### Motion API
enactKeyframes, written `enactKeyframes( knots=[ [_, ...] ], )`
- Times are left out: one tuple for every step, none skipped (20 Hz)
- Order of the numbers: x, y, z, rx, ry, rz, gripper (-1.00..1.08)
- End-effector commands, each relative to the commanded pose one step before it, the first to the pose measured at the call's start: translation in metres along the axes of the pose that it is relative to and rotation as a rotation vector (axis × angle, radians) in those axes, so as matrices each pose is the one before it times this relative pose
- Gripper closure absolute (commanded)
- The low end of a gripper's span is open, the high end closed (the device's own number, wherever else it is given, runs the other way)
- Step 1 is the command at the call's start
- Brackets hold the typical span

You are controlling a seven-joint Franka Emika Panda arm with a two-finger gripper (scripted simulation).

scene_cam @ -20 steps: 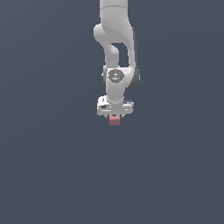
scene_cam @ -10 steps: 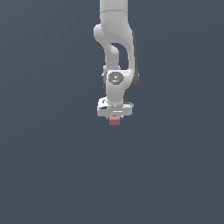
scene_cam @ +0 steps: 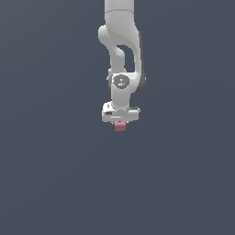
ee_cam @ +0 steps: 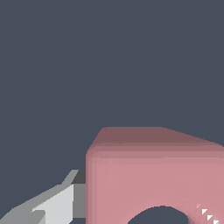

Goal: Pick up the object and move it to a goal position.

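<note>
The object (scene_cam: 120,128) is a small dull-pink block. It hangs just under my white gripper (scene_cam: 120,122) near the middle of the exterior view, and it is narrower than the hand. In the wrist view the object (ee_cam: 153,175) fills much of the picture, with a rounded notch in its edge. One grey-white finger (ee_cam: 57,205) lies against its side. The gripper is shut on the object. The other finger is out of view. No goal marker shows.
The arm (scene_cam: 121,46) comes down from the top of the exterior view. All around is a plain dark grey-blue ground (scene_cam: 46,174) with no other objects or edges in view.
The arm's upper links have shifted very slightly. The gripper and the object stay at about the same spot in the exterior view.
</note>
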State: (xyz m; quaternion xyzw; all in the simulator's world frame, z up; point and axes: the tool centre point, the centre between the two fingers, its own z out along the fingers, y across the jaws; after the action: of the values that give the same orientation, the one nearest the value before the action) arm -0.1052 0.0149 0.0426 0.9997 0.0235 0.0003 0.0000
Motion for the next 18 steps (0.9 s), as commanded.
enactKeyframes(
  knots=[
    [0.00002,0.00100,-0.00411,-0.00006,0.00058,0.00015,1.08],
    [-0.00012,0.00062,-0.00260,0.00000,0.00000,0.00000,1.08],
    [-0.00014,0.00073,-0.00309,0.00000,0.00000,0.00000,1.08],
    [-0.00016,0.00085,-0.00357,0.00000,0.00000,0.00000,1.08],
    [-0.00018,0.00096,-0.00407,0.00000,0.00000,0.00000,1.08],
    [-0.00020,0.00108,-0.00456,0.00000,0.00000,0.00000,1.08],
    [-0.00022,0.00120,-0.00508,0.00000,0.00000,0.00000,1.08],
    [-0.00024,0.00131,-0.00559,0.00000,0.00000,0.00000,1.08],
    [-0.00026,0.00143,-0.00611,0.00000,0.00000,0.00000,1.08],
    [-0.00028,0.00154,-0.00661,0.00000,0.00000,0.00000,1.08],
    [-0.00029,0.00165,-0.00709,0.00000,0.00000,0.00000,1.08],
    [-0.00031,0.00175,-0.00756,0.00000,0.00000,0.00000,1.08],
    [-0.00032,0.00185,-0.00802,0.00000,0.00000,0.00000,1.08],
    [-0.00030,0.00185,-0.00833,0.00057,-0.00024,-0.00031,1.08],
    [-0.00034,0.00204,-0.00891,0.00000,0.00000,0.00000,1.08],
    [-0.00035,0.00213,-0.00934,0.00000,0.00000,0.00000,1.08],
    [-0.00036,0.00222,-0.00976,0.00000,0.00000,0.00000,1.08],
    [-0.00037,0.00236,-0.01015,0.00068,-0.00001,-0.00011,1.08]
  ],
)
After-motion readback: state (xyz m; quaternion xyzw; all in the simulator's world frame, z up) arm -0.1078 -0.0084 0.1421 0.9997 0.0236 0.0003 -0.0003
